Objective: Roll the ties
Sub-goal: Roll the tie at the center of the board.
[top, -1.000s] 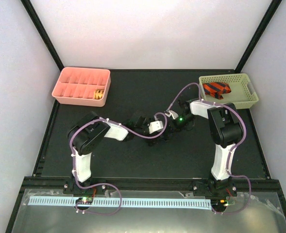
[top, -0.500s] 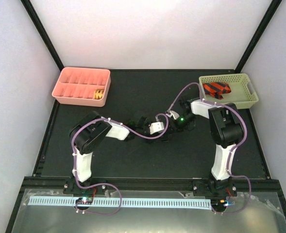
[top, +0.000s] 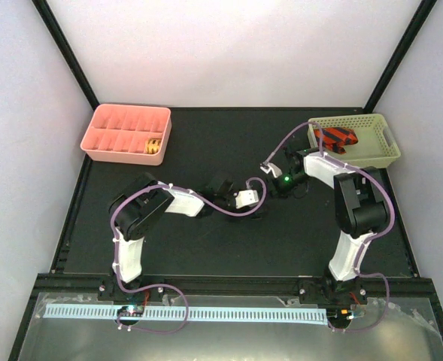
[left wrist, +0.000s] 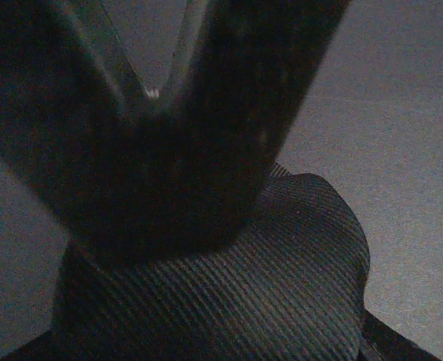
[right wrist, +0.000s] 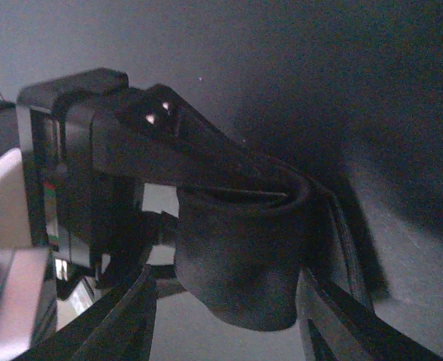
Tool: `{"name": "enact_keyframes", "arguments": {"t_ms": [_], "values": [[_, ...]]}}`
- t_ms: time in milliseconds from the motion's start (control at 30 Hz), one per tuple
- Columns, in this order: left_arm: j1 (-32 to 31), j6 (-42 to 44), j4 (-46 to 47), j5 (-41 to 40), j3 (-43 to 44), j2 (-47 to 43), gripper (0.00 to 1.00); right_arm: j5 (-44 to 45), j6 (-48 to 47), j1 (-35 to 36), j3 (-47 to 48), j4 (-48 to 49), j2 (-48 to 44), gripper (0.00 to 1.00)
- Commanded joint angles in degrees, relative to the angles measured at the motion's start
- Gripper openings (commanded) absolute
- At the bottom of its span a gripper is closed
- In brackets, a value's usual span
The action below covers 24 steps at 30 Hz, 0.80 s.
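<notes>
A dark ribbed fabric tie (right wrist: 240,263), wound into a short roll, is at the middle of the black table (top: 206,248). The left gripper (left wrist: 157,226) is clamped on it, with its black fingers pressed over the top of the roll. The right gripper (right wrist: 232,331) is spread wide. In its own camera its two fingers flank the roll from below, and whether they touch it cannot be told.

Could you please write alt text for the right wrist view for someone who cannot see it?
A dark tie, rolled into a coil, is pinched by the left end effector reaching in over the dark table. The right end effector is open, its fingers flanking the roll below.
</notes>
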Motion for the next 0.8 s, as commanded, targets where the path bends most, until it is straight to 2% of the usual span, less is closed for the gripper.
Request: {"name": "enact_keyframes", "arguments": {"t_ms": [0, 100, 167, 267, 400, 500, 767], "values": [[-0.9, 1.4, -7.0, -3.2, 0.3, 1.1, 0.53, 0.9, 2.7, 1.5, -0.5, 2.4, 2.1, 0.52], [-0.9, 1.6, -7.7, -3.4, 1.0, 1.2, 0.53, 2.9, 2.7, 1.7, -0.3, 2.4, 3.7, 0.51], [-1.0, 1.7, -8.0, -3.4, 1.3, 1.2, 0.53, 3.6, 2.3, 1.7, -0.4, 1.9, 4.3, 0.47], [-1.0, 2.0, -8.8, -3.7, 2.2, 1.4, 0.53, 4.1, 1.0, 1.7, -1.2, 1.4, 4.5, 0.32], [-1.0, 1.9, -9.5, -3.7, 2.8, 1.4, 0.55, 5.1, -0.7, 1.8, -2.0, 0.1, 4.7, 0.03], [-1.0, 1.4, -9.9, -3.4, 3.1, 1.1, 0.60, 5.8, -1.2, 1.7, -2.7, -0.3, 4.6, 0.02], [-0.6, -2.5, -8.8, -0.3, 2.6, -1.9, 0.86, 8.2, -1.2, 0.1, -4.9, 0.6, 4.1, 0.02]]}}
